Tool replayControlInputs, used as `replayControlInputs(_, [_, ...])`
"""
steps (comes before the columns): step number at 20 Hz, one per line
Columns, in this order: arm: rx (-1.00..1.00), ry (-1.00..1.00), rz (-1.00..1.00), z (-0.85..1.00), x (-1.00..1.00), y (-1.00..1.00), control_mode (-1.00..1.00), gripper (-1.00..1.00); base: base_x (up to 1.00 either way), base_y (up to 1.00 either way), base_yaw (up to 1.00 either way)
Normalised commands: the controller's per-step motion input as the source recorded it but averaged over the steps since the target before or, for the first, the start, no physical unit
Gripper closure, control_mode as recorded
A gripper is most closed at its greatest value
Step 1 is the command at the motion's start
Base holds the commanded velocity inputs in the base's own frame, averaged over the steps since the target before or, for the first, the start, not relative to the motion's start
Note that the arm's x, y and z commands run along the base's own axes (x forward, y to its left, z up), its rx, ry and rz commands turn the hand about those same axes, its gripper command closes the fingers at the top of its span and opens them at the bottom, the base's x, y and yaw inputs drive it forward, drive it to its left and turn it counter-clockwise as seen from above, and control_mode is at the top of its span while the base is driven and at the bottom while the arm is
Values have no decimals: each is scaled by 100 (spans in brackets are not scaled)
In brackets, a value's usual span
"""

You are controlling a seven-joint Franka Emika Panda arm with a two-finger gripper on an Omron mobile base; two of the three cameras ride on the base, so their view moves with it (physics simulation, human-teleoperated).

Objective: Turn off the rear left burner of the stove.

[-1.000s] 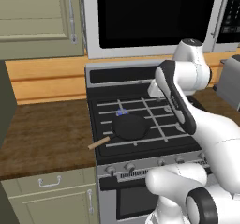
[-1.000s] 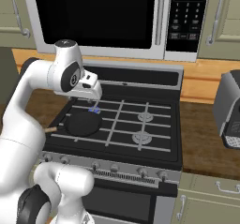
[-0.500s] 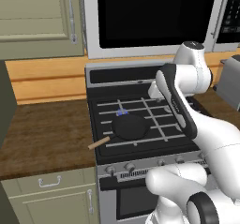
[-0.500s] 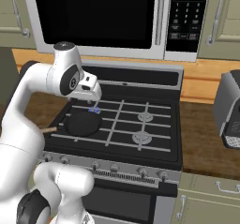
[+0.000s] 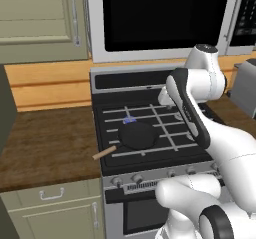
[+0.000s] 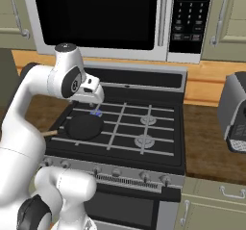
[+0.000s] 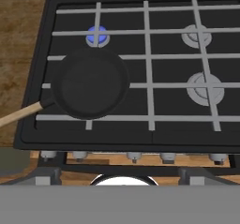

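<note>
The stove (image 5: 150, 79) (image 6: 144, 78) is a steel range with a black cooktop and grey grate bars (image 7: 147, 85). Its rear left burner (image 7: 97, 35) (image 5: 130, 119) (image 6: 96, 112) carries a small blue flame. A black frying pan (image 7: 90, 83) (image 5: 137, 135) (image 6: 84, 126) with a wooden handle sits just in front of it. Small silver knobs (image 7: 133, 157) line the front edge. My gripper (image 7: 119, 175) hangs high over the stove's front and looks down. Its fingertips (image 7: 47, 175) stand wide apart with nothing between them. The hand (image 6: 91, 89) hovers above the front of the cooktop.
A big microwave (image 5: 165, 13) (image 6: 96, 12) hangs above the back panel. Two flameless burners with pale caps (image 7: 196, 34) (image 7: 205, 88) are on the right. Wooden counter (image 5: 45, 143) lies left of the stove. A grey coffee machine stands on the right counter.
</note>
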Motion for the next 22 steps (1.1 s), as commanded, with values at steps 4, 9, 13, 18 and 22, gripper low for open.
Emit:
replayControlInputs(4, [0,0,0,0,0,0,100,-100,0,-34,0])
replayControlInputs(9, [0,0,0,0,0,0,100,-100,0,-34,0])
replayControlInputs(13, [0,0,0,0,0,0,100,-100,0,-35,0])
replayControlInputs(18, [0,0,0,0,0,0,100,-100,0,-33,0])
replayControlInputs(22, [0,0,0,0,0,0,100,-100,0,-36,0])
